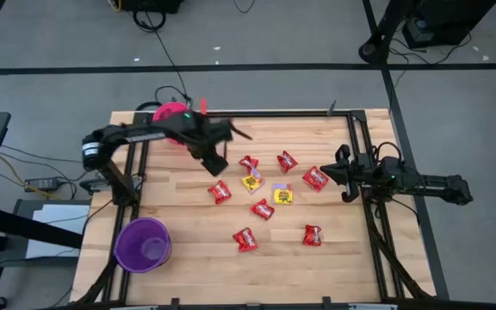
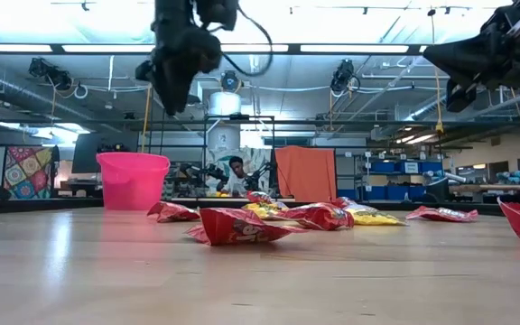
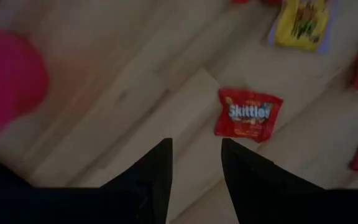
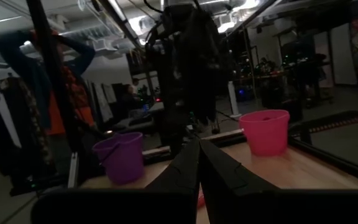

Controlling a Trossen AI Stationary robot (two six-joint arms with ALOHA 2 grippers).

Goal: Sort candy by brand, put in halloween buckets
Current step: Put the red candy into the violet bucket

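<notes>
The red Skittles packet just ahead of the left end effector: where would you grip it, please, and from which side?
Probably from straight above, across its middle, fingers over the two long edges. The Skittles packet lies flat on the table with bare wood all round, and the left end effector is open and empty.

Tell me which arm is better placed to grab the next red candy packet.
Left. The left gripper hangs open above the table with a red Skittles packet just ahead of its fingers, near the pink bucket. The right gripper is shut, waiting at the table's right edge.
</notes>
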